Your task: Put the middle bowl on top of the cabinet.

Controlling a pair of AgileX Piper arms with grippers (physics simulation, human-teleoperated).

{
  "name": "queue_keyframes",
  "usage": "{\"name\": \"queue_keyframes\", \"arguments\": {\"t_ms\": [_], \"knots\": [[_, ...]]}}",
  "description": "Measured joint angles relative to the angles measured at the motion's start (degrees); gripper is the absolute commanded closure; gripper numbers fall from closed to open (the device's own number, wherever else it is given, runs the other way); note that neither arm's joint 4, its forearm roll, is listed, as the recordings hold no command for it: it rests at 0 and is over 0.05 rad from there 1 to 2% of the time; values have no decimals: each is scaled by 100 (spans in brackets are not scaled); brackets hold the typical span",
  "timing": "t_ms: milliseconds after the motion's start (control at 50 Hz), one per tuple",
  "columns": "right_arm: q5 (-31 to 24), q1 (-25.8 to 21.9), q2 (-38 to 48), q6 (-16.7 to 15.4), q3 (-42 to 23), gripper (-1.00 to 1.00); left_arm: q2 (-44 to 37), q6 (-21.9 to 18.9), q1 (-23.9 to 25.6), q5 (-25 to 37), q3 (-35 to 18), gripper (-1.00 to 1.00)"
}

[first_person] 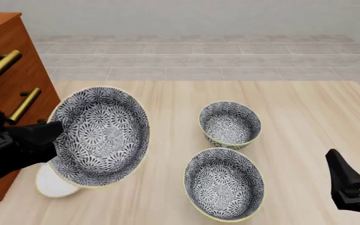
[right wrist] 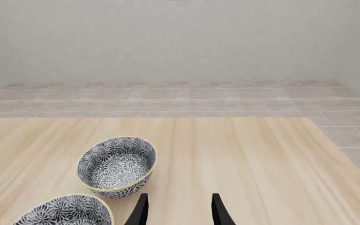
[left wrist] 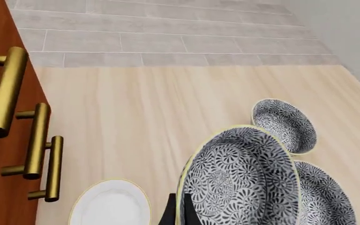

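Front view: the left bowl (first_person: pixel 101 136) is gripped at its rim by the left gripper (first_person: pixel 50 133), tilted, lifted.
Right gripper (first_person: pixel 355 176) is held spread, empty; cabinet (first_person: pixel 8 89) and white plate (first_person: pixel 52 185) sit at the far left.

Left gripper (first_person: pixel 54 133) at front view's left, jaws clamped on the left bowl (first_person: pixel 101 136) held tilted, right gripper (first_person: pixel 358 171) low at right, jaws parted, empty
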State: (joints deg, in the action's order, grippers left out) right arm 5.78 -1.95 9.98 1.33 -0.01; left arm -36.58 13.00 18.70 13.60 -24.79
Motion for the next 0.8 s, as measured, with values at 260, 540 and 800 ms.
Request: {"name": "queue_keyframes", "arguments": {"t_ms": [260,540,800], "knots": [[17,-11,-24,23,0,-100,51,59,-144,399,-377,100],[-71,-15,-167,43,-1,-100,155,67,-374,802,-739,100],[-88,-34,-226,50,-2,-100,217,58,-603,1113,-1113,100]]}}
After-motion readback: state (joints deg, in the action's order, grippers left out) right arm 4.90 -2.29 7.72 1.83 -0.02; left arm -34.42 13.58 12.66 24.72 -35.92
